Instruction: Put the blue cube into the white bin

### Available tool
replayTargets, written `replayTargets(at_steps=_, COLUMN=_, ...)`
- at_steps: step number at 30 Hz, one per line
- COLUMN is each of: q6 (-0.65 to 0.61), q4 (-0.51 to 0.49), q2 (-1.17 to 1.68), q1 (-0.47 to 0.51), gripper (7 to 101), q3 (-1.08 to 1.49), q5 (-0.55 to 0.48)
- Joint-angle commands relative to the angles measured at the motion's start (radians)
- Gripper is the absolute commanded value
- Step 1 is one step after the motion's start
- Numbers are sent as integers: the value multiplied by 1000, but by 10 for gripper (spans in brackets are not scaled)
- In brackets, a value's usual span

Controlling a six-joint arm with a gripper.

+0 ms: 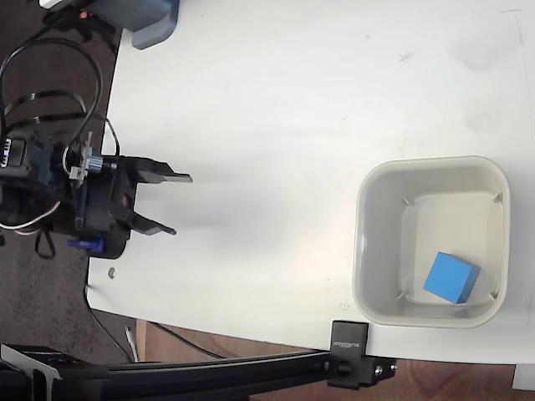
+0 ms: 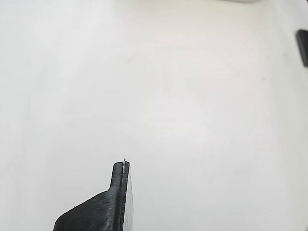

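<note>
Gripper [image 1: 177, 203] sits at the left edge of the table in the fixed view, jaws spread apart, nothing between them. Both black fingers [image 1: 165, 176] point right, toward the bin, well apart from it.

Blue cube [image 1: 450, 278] lies inside the white bin [image 1: 365, 251], on the bin floor, in the lower right part as the fixed view shows it. It looks slightly turned relative to the bin walls and close to the lower wall; whether it touches that wall I cannot tell.

Bin stands on the white table [image 1: 276, 125] near the right edge, upright, open side up. Bare tabletop lies between my fingers and the bin.

Wrist view: one black finger [image 2: 113, 202] rises from the bottom edge, over plain white table surface. A small dark object [image 2: 302, 46] cuts in at the right edge, too cropped to identify.

Fixed view extras: black clamp block [image 1: 349, 351] on a dark rail at the table's lower edge, just below the bin; a blue-grey object [image 1: 155, 25] at the upper left corner; black cables [image 1: 50, 75] looping behind my wrist.
</note>
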Motion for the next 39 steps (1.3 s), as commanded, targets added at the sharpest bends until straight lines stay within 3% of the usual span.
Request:
replayTargets(at_steps=1, q6=48, q4=0, q2=49, q1=-74, gripper=1003, q3=14, q5=95)
replayTargets(at_steps=9, q6=40, q4=-29, q2=48, q1=-67, gripper=1003, q3=83, q5=69)
replayTargets(at_steps=14, q6=-8, q4=-31, q2=48, q1=80, gripper=1003, q3=83, q5=-112)
replayTargets(at_steps=18, q6=-20, q4=-28, q2=48, q1=91, gripper=1003, q3=83, q5=-144)
replayTargets(at_steps=39, q6=12, q4=-26, q2=48, q1=91, gripper=1003, q3=81, q5=-91)
